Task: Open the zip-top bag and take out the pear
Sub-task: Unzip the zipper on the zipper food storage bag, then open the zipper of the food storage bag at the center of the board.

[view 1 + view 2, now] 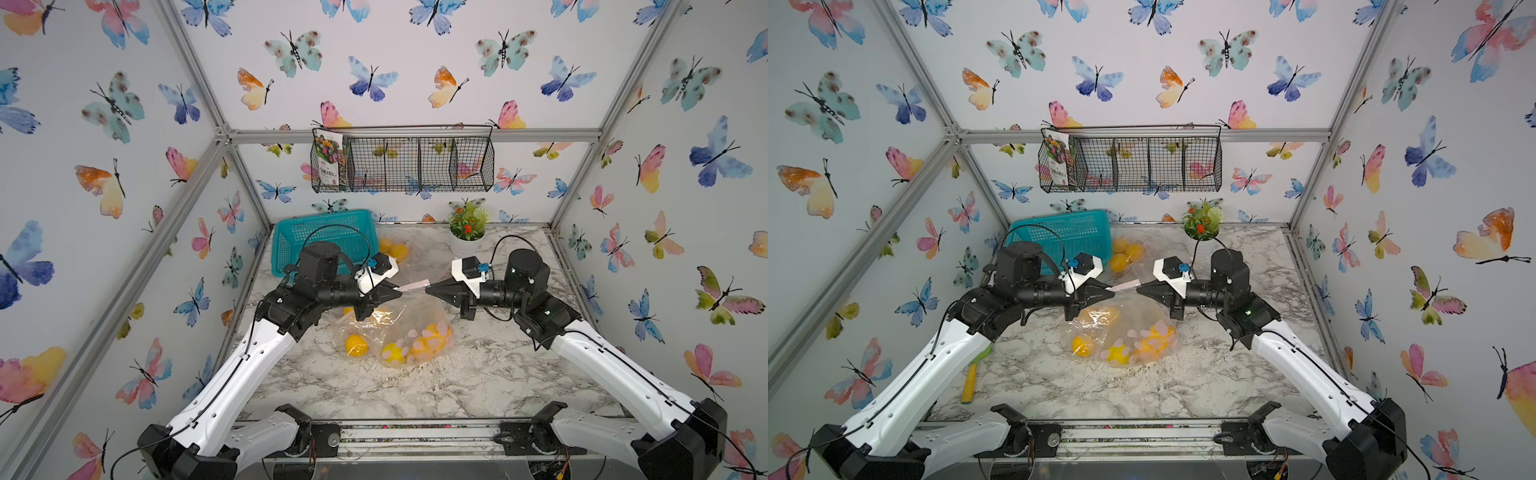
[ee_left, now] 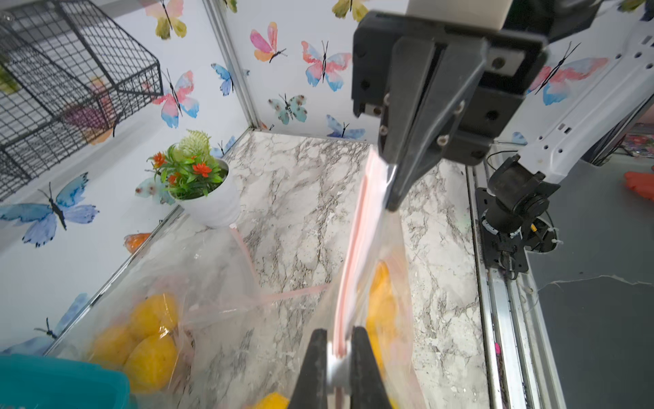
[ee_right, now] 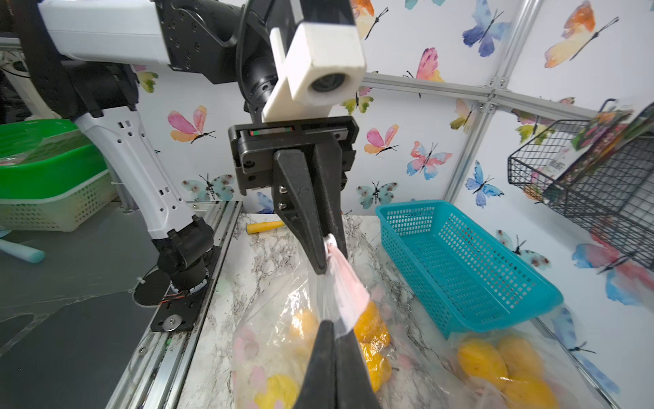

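Nearest the lens, at 6 o'clock, runs the rail that carries both arm bases. Past it, about the middle of the table, the bag hangs from both grippers, its bottom resting on the marble.

Its pink zip is on top, pulled taut and roughly level. It is the bag's long axis and runs from 9 to 3 o'clock. The left gripper is clenched on the 9 o'clock end and the right gripper on the 3 o'clock end, tips facing each other and close together. From the left wrist, the fingers pinch the strip, whose pink lips seem to lie pressed together up to the right gripper. The right wrist shows the same grip from the other end, with the left gripper biting the far corner.

The mouth points up. The body sags below, clear plastic printed with pink patches. The pears, yellow and several in number, lie in the bottom of the bag, low on the side toward 6 o'clock.

Just behind, at 12 o'clock, lies a second bag of yellow fruit, its plastic spread toward the held one. A teal basket stands beside it at 11 o'clock, partly covered by the left arm in both top views. The pot of flowers is at 1 o'clock. On the back wall hangs a wire rack. A yellow-handled tool lies at 8 o'clock by the table's edge.
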`<control>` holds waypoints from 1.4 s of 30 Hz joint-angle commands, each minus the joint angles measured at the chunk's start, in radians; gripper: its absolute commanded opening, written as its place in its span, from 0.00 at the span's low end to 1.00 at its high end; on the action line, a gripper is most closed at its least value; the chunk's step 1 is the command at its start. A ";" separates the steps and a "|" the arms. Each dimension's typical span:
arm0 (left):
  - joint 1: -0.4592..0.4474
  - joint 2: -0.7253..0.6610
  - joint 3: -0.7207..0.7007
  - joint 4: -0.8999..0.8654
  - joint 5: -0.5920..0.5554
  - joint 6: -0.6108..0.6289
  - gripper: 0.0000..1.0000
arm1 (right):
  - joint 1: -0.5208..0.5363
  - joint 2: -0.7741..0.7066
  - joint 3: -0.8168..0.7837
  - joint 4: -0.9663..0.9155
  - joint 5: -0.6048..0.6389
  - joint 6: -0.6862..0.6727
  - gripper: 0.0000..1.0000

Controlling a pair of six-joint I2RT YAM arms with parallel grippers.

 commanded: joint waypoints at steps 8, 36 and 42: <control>0.088 -0.174 -0.138 -0.052 -0.140 0.018 0.03 | -0.013 -0.185 -0.037 0.014 0.493 -0.060 0.04; 0.093 -0.187 -0.236 0.054 0.081 0.062 0.02 | -0.010 -0.104 -0.074 0.017 -0.001 -0.085 0.03; 0.093 -0.169 -0.224 0.051 0.114 0.048 0.14 | 0.019 -0.044 -0.126 0.101 -0.038 -0.044 0.03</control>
